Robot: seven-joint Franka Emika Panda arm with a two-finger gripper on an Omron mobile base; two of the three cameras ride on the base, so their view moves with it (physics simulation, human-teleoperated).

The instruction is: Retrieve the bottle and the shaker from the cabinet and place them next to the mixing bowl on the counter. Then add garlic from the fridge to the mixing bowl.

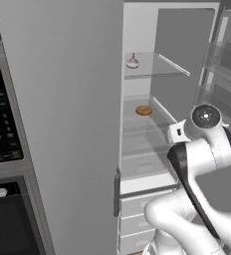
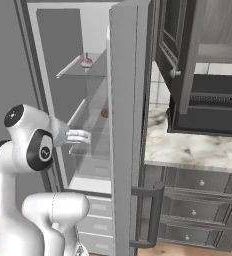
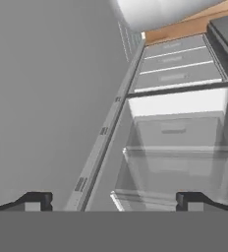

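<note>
The garlic (image 1: 132, 62) (image 2: 86, 61), a small pinkish bulb, sits on the upper glass shelf (image 1: 160, 67) of the open fridge. My gripper (image 2: 82, 136) (image 3: 113, 202) reaches into the fridge opening well below that shelf, at the level of the lower shelves. It is open, with nothing between its fingertips (image 3: 35, 201). The hand view looks down along the fridge's side wall onto the clear crisper drawers (image 3: 175, 162). The bottle, the shaker and the mixing bowl are out of view. The dark cabinet (image 2: 188, 55) hangs with its door open above the marble counter (image 2: 188, 147).
A round brown pastry (image 1: 144, 110) (image 2: 104, 113) lies on the middle fridge shelf. The open fridge door (image 2: 128, 130) stands edge-on between the arm and the counter. An oven panel with buttons (image 1: 0, 124) is at far left. Counter drawers (image 2: 198, 210) sit below the marble top.
</note>
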